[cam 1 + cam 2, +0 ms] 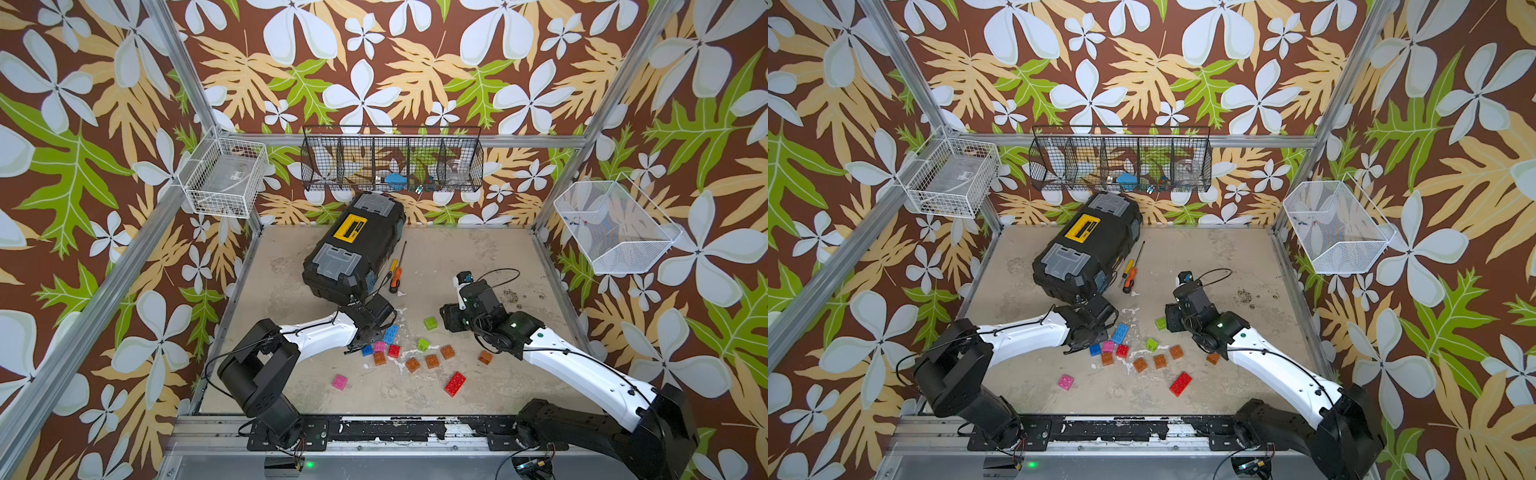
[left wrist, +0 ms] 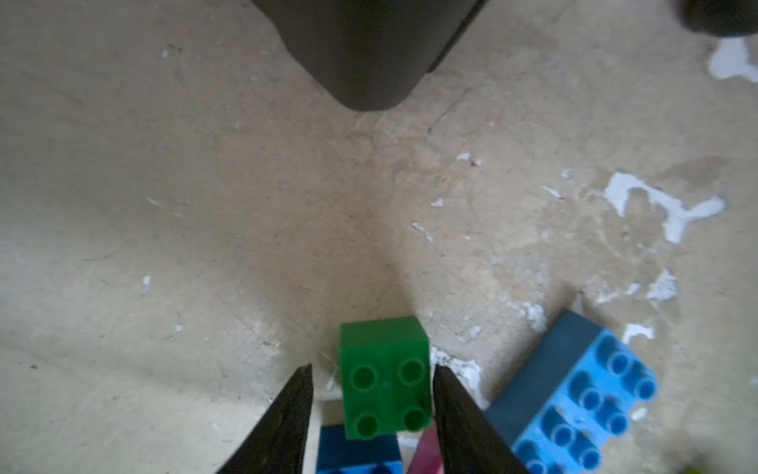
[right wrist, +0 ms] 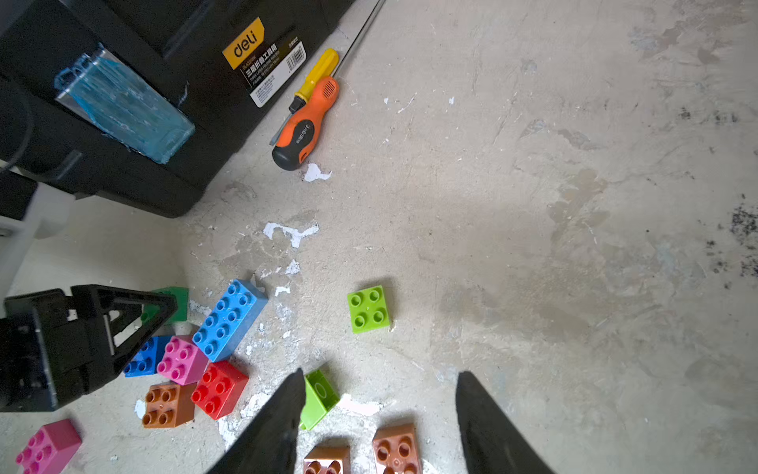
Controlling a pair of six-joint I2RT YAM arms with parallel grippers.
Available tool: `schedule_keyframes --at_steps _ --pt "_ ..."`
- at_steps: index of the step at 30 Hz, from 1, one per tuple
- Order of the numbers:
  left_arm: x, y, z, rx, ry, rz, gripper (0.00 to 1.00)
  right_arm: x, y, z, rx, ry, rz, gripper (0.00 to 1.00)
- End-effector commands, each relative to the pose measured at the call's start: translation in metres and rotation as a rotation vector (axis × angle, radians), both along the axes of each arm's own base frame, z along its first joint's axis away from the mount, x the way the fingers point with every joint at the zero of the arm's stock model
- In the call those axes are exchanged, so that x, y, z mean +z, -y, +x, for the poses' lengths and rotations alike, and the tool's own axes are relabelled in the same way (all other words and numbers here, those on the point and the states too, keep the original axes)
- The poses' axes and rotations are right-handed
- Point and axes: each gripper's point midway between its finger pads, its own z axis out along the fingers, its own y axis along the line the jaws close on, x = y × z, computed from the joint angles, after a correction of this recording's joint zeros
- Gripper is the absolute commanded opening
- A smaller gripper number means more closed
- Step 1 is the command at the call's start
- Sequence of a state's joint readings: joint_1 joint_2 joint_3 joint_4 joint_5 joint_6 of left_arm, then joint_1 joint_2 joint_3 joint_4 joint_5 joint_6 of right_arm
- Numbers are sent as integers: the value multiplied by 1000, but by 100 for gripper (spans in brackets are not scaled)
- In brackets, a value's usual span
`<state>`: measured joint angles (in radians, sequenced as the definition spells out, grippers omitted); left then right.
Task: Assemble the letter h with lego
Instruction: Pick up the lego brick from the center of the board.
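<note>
The bench (image 1: 478,266) is a worn beige surface, and everything stands on it. At its back, toward the left arm's side, a black toolbox (image 1: 355,245) with a yellow latch lies at an angle.

The left claw (image 2: 371,367) is low over the bench, just in front of the toolbox. Its two fingers stand on both sides of the green brick (image 2: 385,377). One finger is at the brick's edge. Between the other finger and the brick a strip of bench shows, so this claw is released and not clenched on the brick. The right claw (image 3: 381,373) is spread wide, with bench and loose bricks showing between its fingers, and it is grasping nothing.

Two screwdrivers lie against the toolbox, an orange-handled screwdriver (image 3: 305,123) and a thinner yellow-handled screwdriver (image 3: 318,74).

The lego (image 1: 412,365) lies as loose single bricks on the near middle of the bench, between the two arms. The long light-blue brick (image 3: 229,318) is just beside the left claw. The long red brick (image 1: 455,383) lies apart, nearest the front edge. A dark blue brick (image 3: 143,357), a pink brick (image 3: 180,359), a small red brick (image 3: 219,388) and an orange-brown brick (image 3: 166,406) sit close together. An upright lime brick (image 3: 368,308) stands alone. A tipped lime brick (image 3: 320,398) lies on its side just beside one finger of the right claw, with its hollow underside showing.
</note>
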<state>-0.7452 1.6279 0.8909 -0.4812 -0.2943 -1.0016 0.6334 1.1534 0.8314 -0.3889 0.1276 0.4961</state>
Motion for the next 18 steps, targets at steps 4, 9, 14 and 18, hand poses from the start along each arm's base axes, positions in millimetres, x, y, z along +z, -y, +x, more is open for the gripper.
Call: schedule_keyframes --at_steps 4,9,14,18 --pt "-10 -9 5 30 5 67 39 13 -2 -2 4 24 41 60" --pt "7 0 11 -1 39 28 32 22 -2 -7 18 30 58 60" --pt "33 22 -7 -141 22 -95 29 27 0 -14 21 29 83 60" --pt "47 44 -56 -279 1 -113 29 26 3 -20 13 18 98 60"
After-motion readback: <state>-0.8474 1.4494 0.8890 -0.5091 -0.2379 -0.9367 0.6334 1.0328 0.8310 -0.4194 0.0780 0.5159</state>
